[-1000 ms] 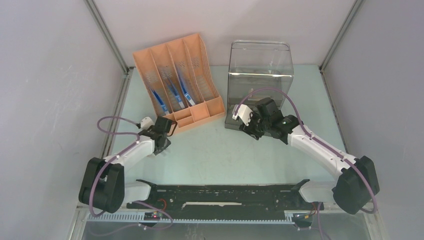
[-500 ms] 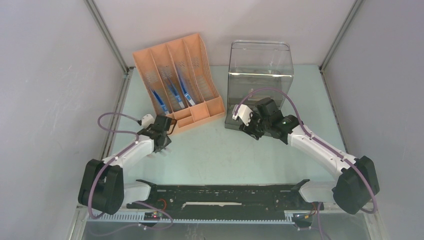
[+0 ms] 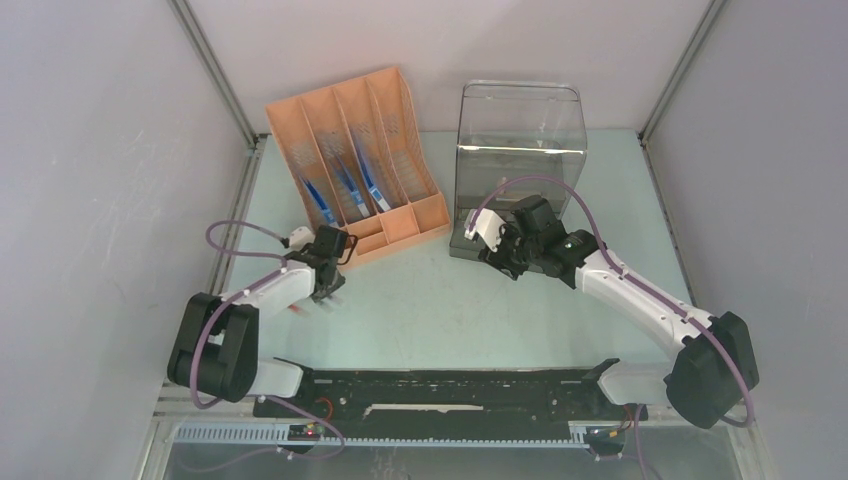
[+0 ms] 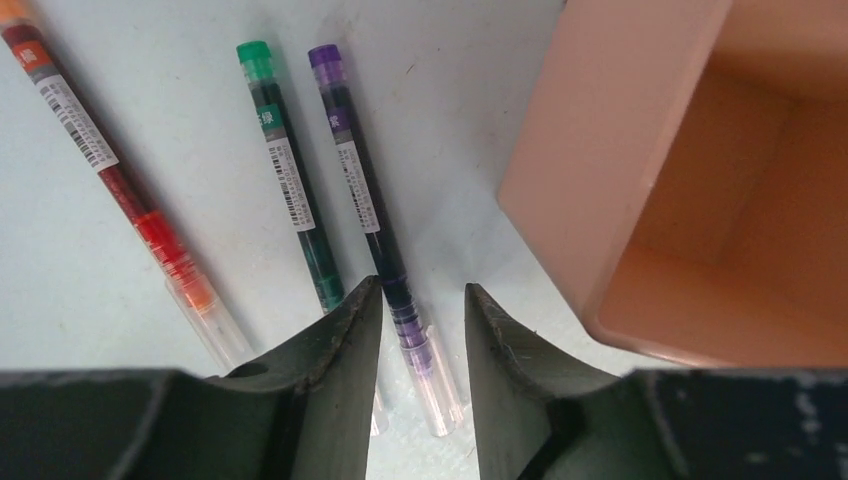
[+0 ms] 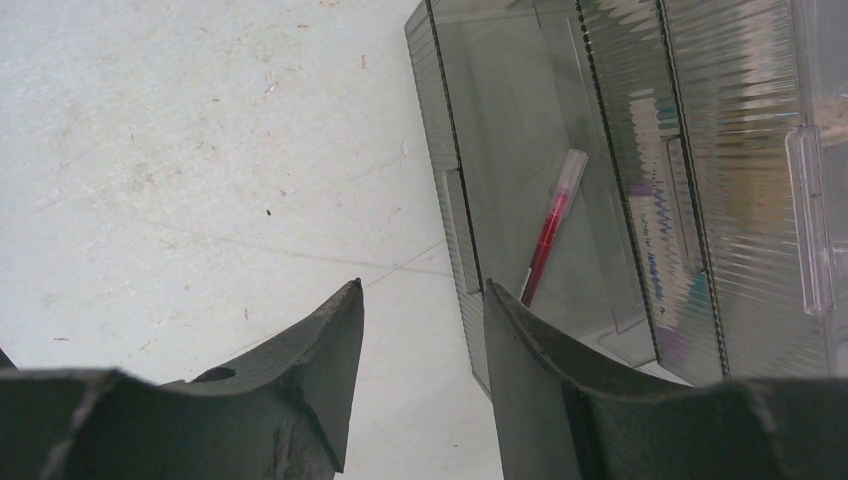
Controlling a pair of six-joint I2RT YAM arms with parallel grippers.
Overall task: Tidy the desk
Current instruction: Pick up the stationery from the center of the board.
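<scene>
**A:** How do the arms sit?

**B:** The left arm (image 3: 262, 293) reaches low and forward from its base toward the near corner of the orange file organiser (image 3: 350, 150), with its wrist turned down. The right arm (image 3: 640, 292) stretches diagonally inward to the front of the clear plastic drawer box (image 3: 520, 140).

**A:** And the end effectors?

**B:** The left end effector (image 4: 420, 295) is parted a little. Its jaws stand either side of the clear-capped end of a purple pen (image 4: 372, 205), the gap is wider than the pen, and it has hold of nothing. The right end effector (image 5: 420, 290) is also parted and empty, over bare surface just beside the box's front corner.

**A:** The worktop?

**B:** The worktop (image 3: 440, 310) is a pale mint-green rectangle filling the middle of the top view, beneath both arms. Up close it looks scuffed and speckled. Aluminium rails (image 3: 232, 205) run along its sides and a black rail strip (image 3: 440, 385) along the near edge. Plain grey walls (image 3: 90, 150) enclose it.

**A:** What stands on it?

**B:** The organiser is at the back left, with blue items (image 3: 345, 190) in its slots. The box is at the back right, with a red pen (image 5: 548, 235) lying inside. Three pens lie roughly parallel beside the organiser. The purple one is nearest it, a green pen (image 4: 290, 190) is just beside that, and a red-orange pen (image 4: 110, 170) lies farther out.
</scene>
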